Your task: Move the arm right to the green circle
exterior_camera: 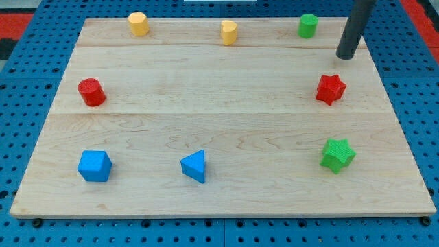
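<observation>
Nearest the view's bottom edge of the wooden board (226, 199), three blocks sit in a row. A blue cube (94, 166) lies toward the bottom left corner, a blue triangular wedge (195, 165) sits near the middle of that edge, and a green star (337, 154) rests toward the bottom right corner.

Farther up, at mid-board, a red cylinder (90, 92) stands close to the left edge, and a red star (330, 89) lies close to the right edge, directly above the green star in the view.

Along the top edge are three more blocks: a yellow hexagonal block (138, 23) toward the top left corner, a yellow block (229, 32) of less clear shape near the middle, and the green circle (307, 25), a short cylinder, toward the top right corner.

My tip (347, 56) comes down from the view's top at the board's top right corner. It is a plain dark rod with nothing to open or close, and it holds nothing. It rests to the right of and slightly below the green circle, near it but not touching, and above the red star, also apart.
</observation>
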